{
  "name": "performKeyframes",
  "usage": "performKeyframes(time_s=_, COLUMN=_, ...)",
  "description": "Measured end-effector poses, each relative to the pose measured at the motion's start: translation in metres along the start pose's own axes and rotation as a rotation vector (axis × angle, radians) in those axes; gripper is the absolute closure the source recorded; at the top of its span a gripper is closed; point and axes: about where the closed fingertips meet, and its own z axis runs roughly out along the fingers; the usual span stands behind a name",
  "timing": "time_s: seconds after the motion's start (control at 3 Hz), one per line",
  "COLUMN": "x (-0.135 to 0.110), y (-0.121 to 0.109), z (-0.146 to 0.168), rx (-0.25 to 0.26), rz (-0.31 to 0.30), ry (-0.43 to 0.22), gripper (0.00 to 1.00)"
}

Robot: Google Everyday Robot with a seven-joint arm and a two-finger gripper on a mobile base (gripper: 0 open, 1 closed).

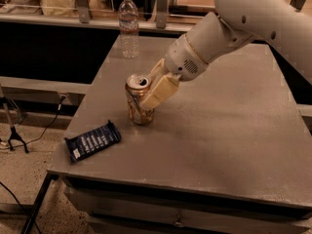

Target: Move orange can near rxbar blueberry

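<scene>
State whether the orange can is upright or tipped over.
Upright: the orange can has its silver top facing up and its base pointing down, and the gripper is closed around its upper half.

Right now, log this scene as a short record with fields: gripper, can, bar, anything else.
gripper: over the table's left middle, fingers closed on the can
can: orange, gripped near its top; cannot tell whether it touches the table
bar: dark blue, lying flat near the front left corner, apart from the can
bottle: clear, upright at the far edge
table: grey
task state: can not yet beside bar
</scene>
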Motion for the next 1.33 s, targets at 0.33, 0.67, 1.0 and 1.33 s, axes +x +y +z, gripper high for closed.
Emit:
performKeyframes(time_s=0.33, x=-0.0078, y=0.0031, z=0.0050, rx=-0.024, rz=-0.011, ry=-0.024, gripper=1.00)
performKeyframes(time_s=0.67, x=-0.0089, y=0.0038, z=0.0066, rx=-0.027, rz=-0.013, ry=-0.024, gripper=0.84)
performKeyframes(time_s=1.0, x=-0.0097, y=0.0044, z=0.0080, rx=-0.030, rz=-0.015, ry=-0.023, gripper=0.61)
performKeyframes(time_s=1.33, x=-0.0107, y=0.0051, z=0.0096, rx=-0.033, rz=-0.017, ry=-0.023, gripper=0.37)
